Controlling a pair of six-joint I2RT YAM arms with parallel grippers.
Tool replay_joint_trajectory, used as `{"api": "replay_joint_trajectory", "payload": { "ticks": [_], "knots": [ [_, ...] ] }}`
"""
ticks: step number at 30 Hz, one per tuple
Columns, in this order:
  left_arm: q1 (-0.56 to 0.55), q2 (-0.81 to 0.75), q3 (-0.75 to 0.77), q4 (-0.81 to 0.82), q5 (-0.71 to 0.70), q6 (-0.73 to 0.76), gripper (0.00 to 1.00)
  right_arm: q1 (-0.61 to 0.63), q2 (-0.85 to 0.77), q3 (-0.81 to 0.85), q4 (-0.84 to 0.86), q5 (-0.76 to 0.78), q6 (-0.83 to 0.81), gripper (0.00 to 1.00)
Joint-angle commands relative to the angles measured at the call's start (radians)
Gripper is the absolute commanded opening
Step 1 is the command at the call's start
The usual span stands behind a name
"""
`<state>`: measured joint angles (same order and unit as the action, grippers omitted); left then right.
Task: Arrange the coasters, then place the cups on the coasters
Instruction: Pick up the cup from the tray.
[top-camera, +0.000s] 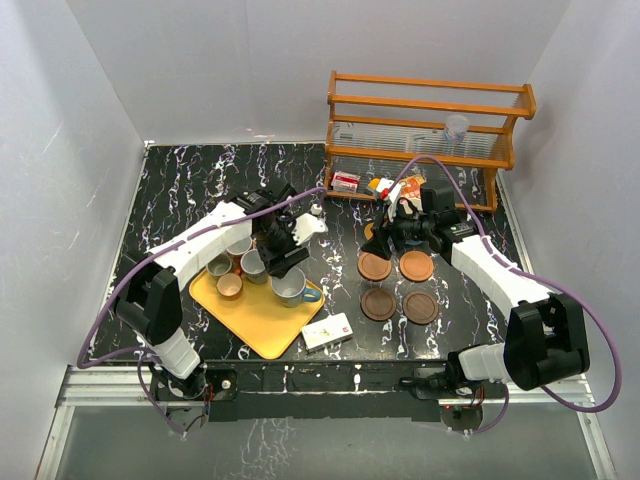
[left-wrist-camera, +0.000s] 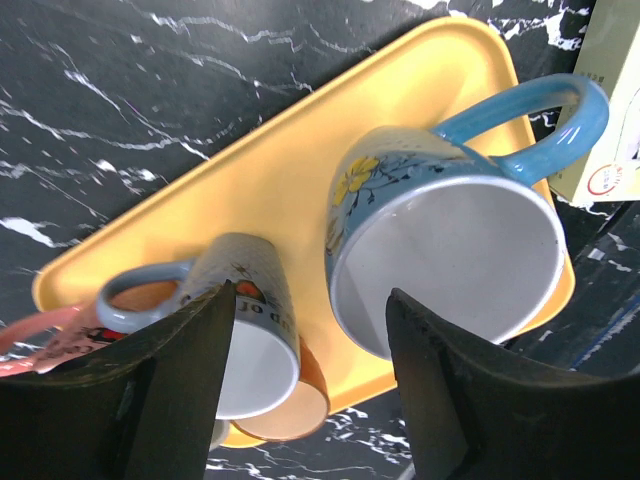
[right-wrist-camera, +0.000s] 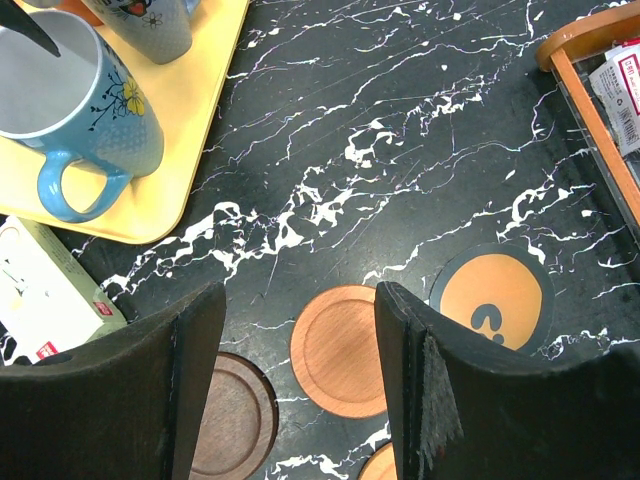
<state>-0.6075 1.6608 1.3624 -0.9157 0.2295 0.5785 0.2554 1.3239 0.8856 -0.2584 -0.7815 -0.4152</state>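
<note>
Several cups stand on the yellow tray (top-camera: 262, 325): a large light blue mug (top-camera: 290, 288), an orange-brown cup (top-camera: 230, 286) and grey ones (top-camera: 219, 265). My left gripper (top-camera: 281, 252) hovers open over them. In its wrist view the gripper (left-wrist-camera: 310, 300) has the blue mug's rim between its fingers, with a smaller grey-blue mug (left-wrist-camera: 245, 340) to the left. Four coasters lie in a square, two orange-brown (top-camera: 375, 266) and two dark brown (top-camera: 378, 304). My right gripper (right-wrist-camera: 300, 295) is open above an orange-brown coaster (right-wrist-camera: 340, 350). An orange, dark-rimmed coaster (right-wrist-camera: 492, 300) lies apart.
An orange wooden rack (top-camera: 430, 120) with a clear plastic cup (top-camera: 456, 128) stands at the back right, with small packets (top-camera: 345, 182) on its bottom shelf. A white box (top-camera: 327, 332) lies beside the tray's near corner. White walls enclose the black marble table.
</note>
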Motion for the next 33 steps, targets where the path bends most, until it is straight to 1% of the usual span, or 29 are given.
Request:
{"api": "replay_joint_trajectory", "payload": {
  "ticks": [1,5,11,16,25,33],
  "knots": [
    [-0.003,-0.033,-0.026,-0.018,0.028,-0.1,0.52,0.007,-0.005,-0.004,0.052,-0.009,0.006,0.59],
    [-0.003,-0.008,-0.024,-0.009,0.04,-0.125,0.4,0.009,-0.006,-0.005,0.051,-0.008,0.007,0.59],
    [-0.003,0.026,0.003,-0.022,0.068,-0.133,0.13,0.014,-0.007,-0.004,0.056,-0.005,0.009,0.59],
    [-0.003,0.036,0.035,-0.044,0.076,-0.112,0.0,0.028,-0.005,0.004,0.055,-0.005,0.007,0.59],
    [-0.003,0.056,0.168,-0.076,0.031,-0.074,0.0,0.036,-0.016,0.008,0.05,-0.019,0.015,0.59],
    [-0.003,0.14,0.36,-0.059,0.014,-0.034,0.0,0.039,-0.034,0.003,0.051,-0.01,0.041,0.58]
  ]
}}
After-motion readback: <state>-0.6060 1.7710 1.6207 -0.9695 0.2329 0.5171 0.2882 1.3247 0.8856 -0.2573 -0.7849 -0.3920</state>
